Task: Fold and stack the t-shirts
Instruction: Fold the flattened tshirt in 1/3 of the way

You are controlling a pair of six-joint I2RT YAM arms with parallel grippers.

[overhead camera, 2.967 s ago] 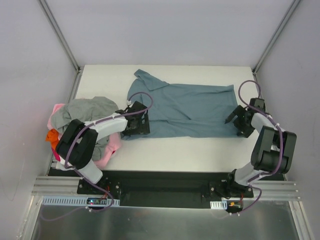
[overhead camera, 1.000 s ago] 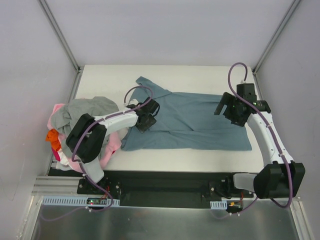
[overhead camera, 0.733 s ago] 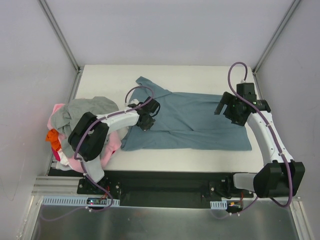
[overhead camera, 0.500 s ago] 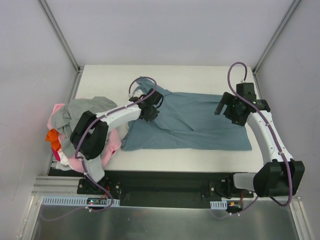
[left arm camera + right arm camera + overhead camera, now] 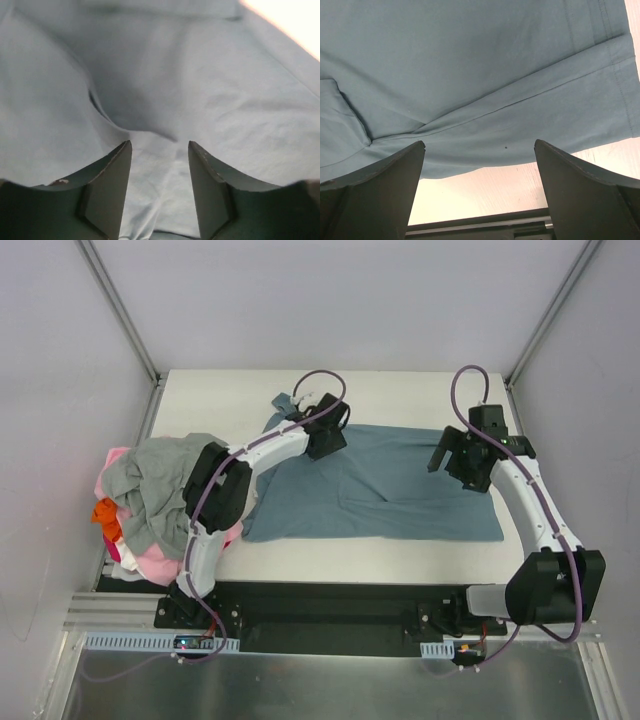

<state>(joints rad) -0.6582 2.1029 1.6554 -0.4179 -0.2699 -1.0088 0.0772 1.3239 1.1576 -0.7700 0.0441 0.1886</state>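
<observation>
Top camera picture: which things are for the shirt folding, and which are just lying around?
For the job: blue t-shirt, left end effector, right end effector.
Just there: heap of grey, pink and orange clothes, purple cables, mounting rail.

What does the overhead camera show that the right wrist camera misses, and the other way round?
Only overhead: the pile of clothes on the left, and the left gripper over the blue shirt. Only the right wrist: the shirt's stitched hem close up, and how wide the right gripper is open. Both: the blue shirt on the white table.
</observation>
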